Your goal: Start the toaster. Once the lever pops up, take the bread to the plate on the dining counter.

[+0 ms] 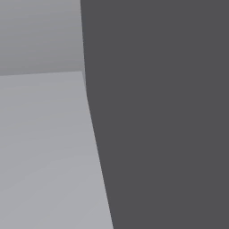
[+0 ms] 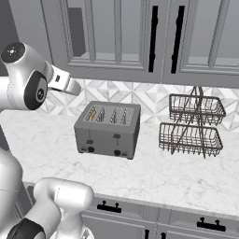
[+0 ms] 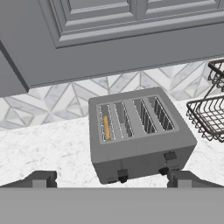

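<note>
A kitchen is shown: a grey four-slot toaster (image 2: 108,130) is set on a white marble counter (image 2: 154,179), backed by patterned wall tiles (image 2: 140,95) under grey panelled cabinets (image 2: 140,37).

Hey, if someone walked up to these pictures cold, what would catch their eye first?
Probably the grey four-slot toaster in the middle of the white marble counter, with a tan slice of bread in its leftmost slot. To its right stands a dark two-tier wire basket rack against the patterned tile wall. The open pincer hangs well above the level of the toaster.
</note>
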